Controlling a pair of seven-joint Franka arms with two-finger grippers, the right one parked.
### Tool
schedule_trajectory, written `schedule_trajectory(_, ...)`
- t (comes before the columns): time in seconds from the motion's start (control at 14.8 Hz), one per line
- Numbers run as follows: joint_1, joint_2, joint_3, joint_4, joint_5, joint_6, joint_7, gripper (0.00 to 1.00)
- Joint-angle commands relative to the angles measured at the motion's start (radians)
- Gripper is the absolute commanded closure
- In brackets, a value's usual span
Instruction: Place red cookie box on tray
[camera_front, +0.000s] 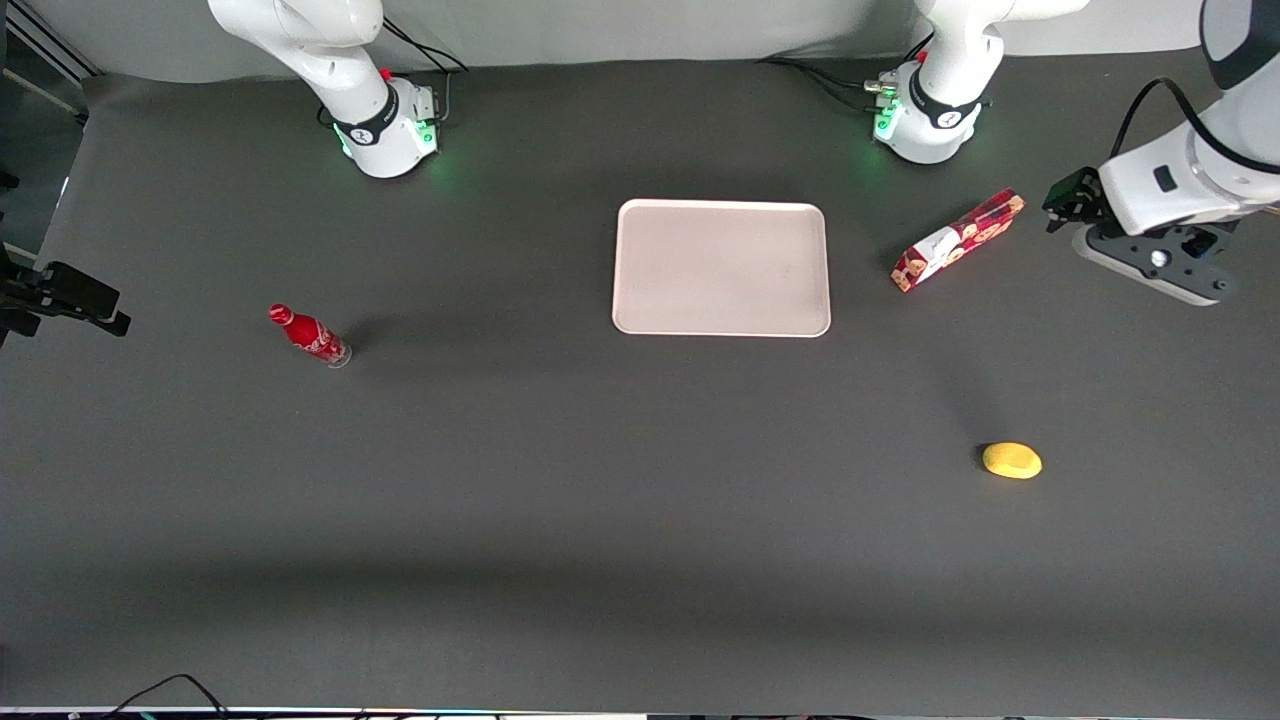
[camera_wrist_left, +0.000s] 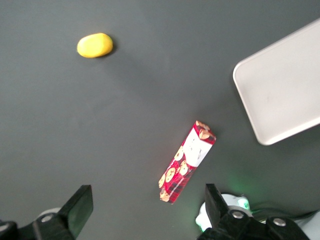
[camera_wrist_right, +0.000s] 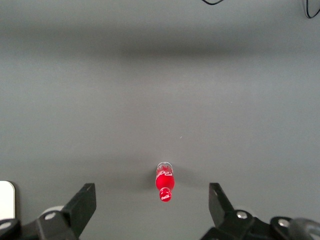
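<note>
Lying flat off the tray (camera_front: 720, 267), the red-and-white cookie box (camera_front: 958, 240) sits under the spread claw (camera_wrist_left: 147, 205).

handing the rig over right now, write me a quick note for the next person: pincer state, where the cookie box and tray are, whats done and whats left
Pincer: open, holding nothing, up in the air above the table at the working arm's end, beside the red cookie box and not touching it.
Red cookie box: lying on the table beside the tray, toward the working arm's end, set at an angle to the tray's edges.
Tray: mid-table, nothing on it.
Also out: a yellow object nearer the front camera than the box, and a small red bottle toward the parked arm's end.
Done: nothing yet; box not grasped.
Left: descend onto the box, grip, lift, carry to the tray, release.
</note>
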Motion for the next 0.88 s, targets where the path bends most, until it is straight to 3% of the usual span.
schedule_trajectory(0.0,-0.007,-0.247,0.052,-0.375,0.006,0.19,0.19,0.0)
schedule_trajectory(0.4,-0.013,-0.481,0.109,-0.79,0.002,0.373,0.296,0.0)
schedule_trajectory(0.81,-0.014,-0.516,0.118,-1.009,0.002,0.575,0.379,0.0)
